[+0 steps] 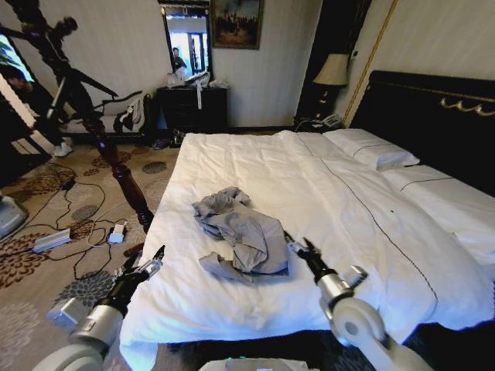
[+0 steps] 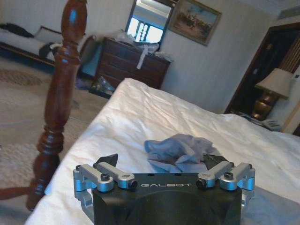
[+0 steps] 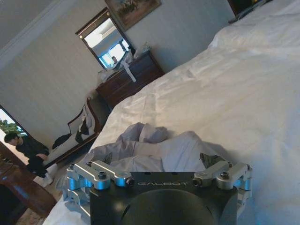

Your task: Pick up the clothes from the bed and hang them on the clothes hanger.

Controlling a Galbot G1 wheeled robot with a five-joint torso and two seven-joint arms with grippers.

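The clothes, one crumpled grey-blue shirt (image 1: pixel 241 232), lie on the white duvet of the bed (image 1: pixel 348 193), near its foot. My right gripper (image 1: pixel 298 241) is open and hovers at the shirt's near right edge; in the right wrist view the shirt (image 3: pixel 154 147) bunches just ahead of the right gripper (image 3: pixel 158 158). Over the bed's left edge my left gripper (image 1: pixel 152 260) is open too, a short way from the shirt (image 2: pixel 180 152), which sits beyond the left gripper (image 2: pixel 159 161). A slim black bar (image 1: pixel 93 83) hangs high on the wooden stand; I cannot tell whether it is the clothes hanger.
A dark reddish turned-wood coat stand (image 1: pixel 116 162) rises close to the bed's left side. Cables and a power strip (image 1: pixel 50 241) litter the patterned carpet. White pillows (image 1: pixel 371 151) and a black headboard (image 1: pixel 433 116) lie right; a dresser (image 1: pixel 193 108) stands at the far wall.
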